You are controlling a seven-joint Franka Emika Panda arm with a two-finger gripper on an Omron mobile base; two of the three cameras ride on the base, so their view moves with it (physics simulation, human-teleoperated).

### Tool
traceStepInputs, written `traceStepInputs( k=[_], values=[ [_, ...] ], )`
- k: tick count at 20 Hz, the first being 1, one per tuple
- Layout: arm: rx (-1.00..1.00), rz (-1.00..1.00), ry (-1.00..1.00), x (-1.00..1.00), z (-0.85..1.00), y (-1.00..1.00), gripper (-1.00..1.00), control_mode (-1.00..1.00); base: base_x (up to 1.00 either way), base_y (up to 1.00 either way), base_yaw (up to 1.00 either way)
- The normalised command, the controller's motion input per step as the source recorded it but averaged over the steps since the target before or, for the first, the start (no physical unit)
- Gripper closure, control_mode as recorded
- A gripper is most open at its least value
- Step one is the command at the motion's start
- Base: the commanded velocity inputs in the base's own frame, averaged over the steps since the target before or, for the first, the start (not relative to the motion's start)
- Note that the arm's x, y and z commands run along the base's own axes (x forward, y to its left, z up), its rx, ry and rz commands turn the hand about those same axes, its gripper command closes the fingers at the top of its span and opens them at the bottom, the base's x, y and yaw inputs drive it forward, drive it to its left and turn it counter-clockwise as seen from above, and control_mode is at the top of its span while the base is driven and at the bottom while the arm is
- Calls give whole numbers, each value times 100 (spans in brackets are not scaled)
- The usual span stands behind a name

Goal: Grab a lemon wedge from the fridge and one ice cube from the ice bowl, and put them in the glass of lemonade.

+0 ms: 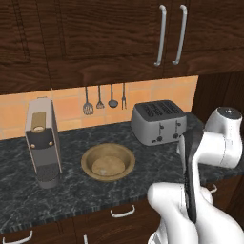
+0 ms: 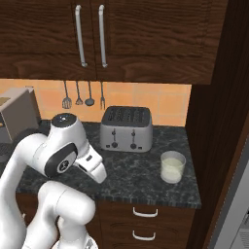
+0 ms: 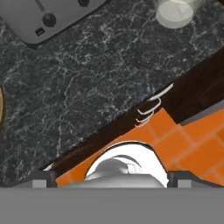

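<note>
The tan ice bowl [image 1: 107, 162] sits on the dark counter left of the toaster; I cannot make out an ice cube in it, and its rim [image 3: 1, 109] cuts the hand view's left edge. The glass of lemonade [image 2: 172, 166] stands right of the toaster near the counter's front, and the glass [image 3: 175, 12] is also at the top right of the hand view. A grey strip at the far right is the fridge [image 2: 236, 204]. The lemon wedge is out of view. My gripper [image 3: 113, 178] hangs open and empty above the counter's front edge, its fingertips [image 3: 43, 178] far apart.
A silver toaster [image 1: 158, 122] stands at the back of the counter, and a coffee machine [image 1: 43, 143] at the left. Utensils [image 1: 100, 102] hang on the tiled wall under the wood cabinets. Drawer handles [image 3: 148, 109] and an orange tiled floor [image 3: 183, 144] lie below the counter edge.
</note>
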Motion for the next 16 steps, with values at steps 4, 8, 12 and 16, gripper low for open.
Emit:
traceStepInputs(
  k=[4, 8, 12, 16],
  values=[
    [2, 17, -16, -67, 5, 36, -100, -100, 0, 0, 0],
    [-1, 13, -7, -66, -17, 1, -100, -100, 0, 0, 0],
    [-2, 0, 0, -12, 0, 2, -100, -100, 0, 0, 0],
    [0, 0, 0, -19, -4, 5, -100, -100, 0, 0, 0]
  ],
)
